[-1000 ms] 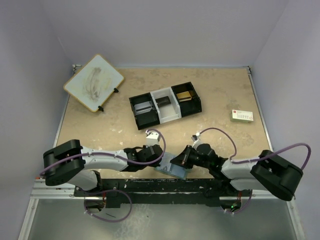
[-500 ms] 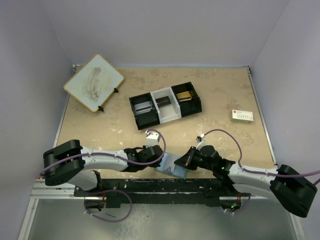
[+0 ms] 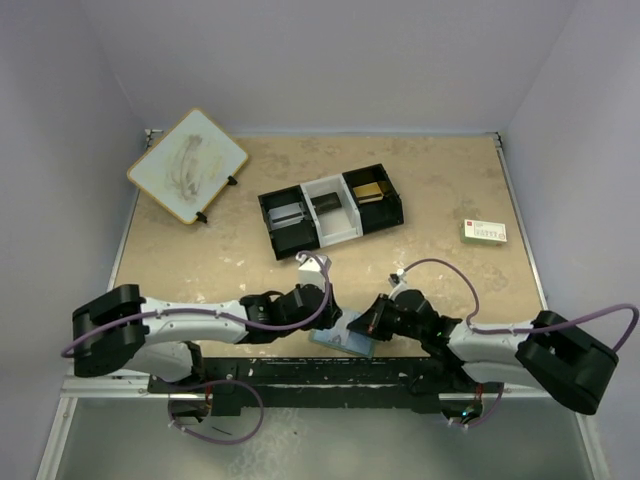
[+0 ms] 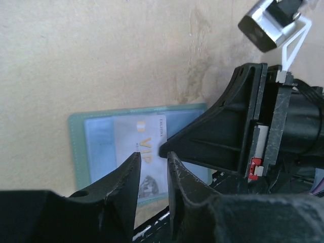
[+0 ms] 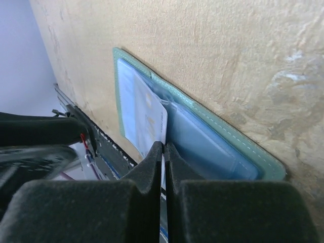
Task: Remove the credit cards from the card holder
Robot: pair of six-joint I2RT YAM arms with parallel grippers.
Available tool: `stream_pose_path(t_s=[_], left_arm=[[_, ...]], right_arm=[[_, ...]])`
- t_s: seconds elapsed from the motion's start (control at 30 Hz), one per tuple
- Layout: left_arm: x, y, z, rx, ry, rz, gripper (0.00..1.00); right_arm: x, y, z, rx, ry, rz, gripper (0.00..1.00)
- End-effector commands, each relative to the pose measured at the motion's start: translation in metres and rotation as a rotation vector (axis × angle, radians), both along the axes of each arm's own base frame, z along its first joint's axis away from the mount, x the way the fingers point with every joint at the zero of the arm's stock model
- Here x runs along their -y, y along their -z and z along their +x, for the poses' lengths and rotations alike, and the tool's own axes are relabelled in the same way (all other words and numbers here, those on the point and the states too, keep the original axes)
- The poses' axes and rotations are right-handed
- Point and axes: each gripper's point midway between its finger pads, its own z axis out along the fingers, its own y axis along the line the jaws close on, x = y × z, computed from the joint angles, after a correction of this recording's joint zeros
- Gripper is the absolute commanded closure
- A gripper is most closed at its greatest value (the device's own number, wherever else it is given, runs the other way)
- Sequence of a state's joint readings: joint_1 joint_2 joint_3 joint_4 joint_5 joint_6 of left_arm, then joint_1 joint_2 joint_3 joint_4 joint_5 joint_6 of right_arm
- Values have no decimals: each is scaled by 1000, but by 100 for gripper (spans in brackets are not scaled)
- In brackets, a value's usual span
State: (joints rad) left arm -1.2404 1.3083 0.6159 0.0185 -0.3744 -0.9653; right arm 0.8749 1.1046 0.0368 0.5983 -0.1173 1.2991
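Grey-green folding card holder (image 3: pixel 345 338) lies open at 6 o'clock by the beige tabletop (image 3: pixel 200 260) edge, right claw (image 5: pixel 163 147) pinched on its pale VIP-printed plastic credit card (image 5: pixel 147 119), left claw (image 4: pixel 152 159) apart and empty over it, so the unpinned holder could drag along and slide off!

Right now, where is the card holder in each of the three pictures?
Top external: card holder at bottom centre, just left of the right end effector.
Left wrist: lower left, lying flat.
Right wrist: diagonally across the middle.
Shared landmark: the right end effector, its tip at the holder in every view.
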Motion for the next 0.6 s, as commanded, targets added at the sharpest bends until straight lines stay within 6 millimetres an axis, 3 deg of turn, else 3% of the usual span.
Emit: stream_pose_path(t_s=[0.0,0.1,0.33,0.57], left_arm=[[31,12,-13,-29,136,-5,77],[29,32,-16,-54,133,86,83],[-6,57,-9,-55,29,225,88],[-20,70,-11,-62,23,275,90]], right_arm=[[-5,2,2,28,-48,-23,98],[-4,6,1,17,-58,-40,98],[1,5,4,3,-47,-56,98],[15,2,5,3,-22,-66,97]])
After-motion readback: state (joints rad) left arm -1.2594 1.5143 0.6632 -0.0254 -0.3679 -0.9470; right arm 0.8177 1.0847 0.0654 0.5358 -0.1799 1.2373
